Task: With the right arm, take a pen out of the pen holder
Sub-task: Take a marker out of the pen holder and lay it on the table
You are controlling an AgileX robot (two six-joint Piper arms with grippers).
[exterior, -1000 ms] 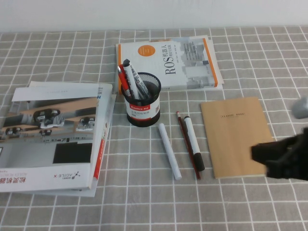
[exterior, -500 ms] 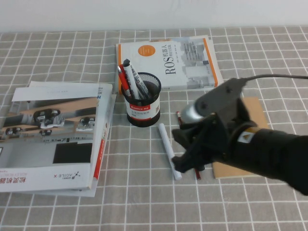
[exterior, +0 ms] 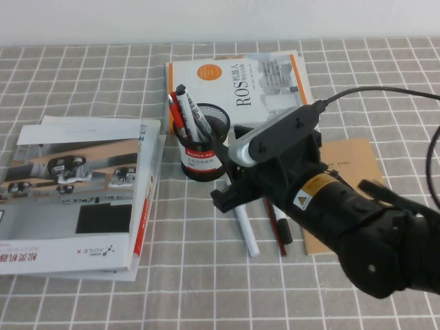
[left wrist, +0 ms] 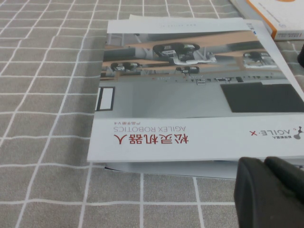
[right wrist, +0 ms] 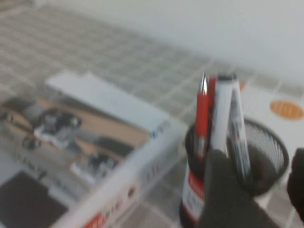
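Black and blunt, my right claw [exterior: 227, 196] hangs just beside the pen holder [exterior: 203, 157], at its near right side, with its fingers [right wrist: 223, 194] apart and clamped on nothing. The holder is a round cup of fine black wire mesh with a red label band, upright mid-counter. In it a glossy red pen [exterior: 176, 113] and white-barrelled markers [exterior: 194, 117] lean to the far left. Under my arm lie a smooth white stick pen [exterior: 244, 223], a black-capped marker [exterior: 282, 227] and a thin reddish pencil [exterior: 280, 244]. To the right is a flat tan notebook [exterior: 350, 161]. A glossy ROS book [exterior: 237, 86] lies far. The counter wears grey checked cloth [exterior: 69, 69]. My left claw [left wrist: 270, 192] sits at the near edge of the white manual [exterior: 75, 199] on the left. Whether it is apart or together I cannot tell.
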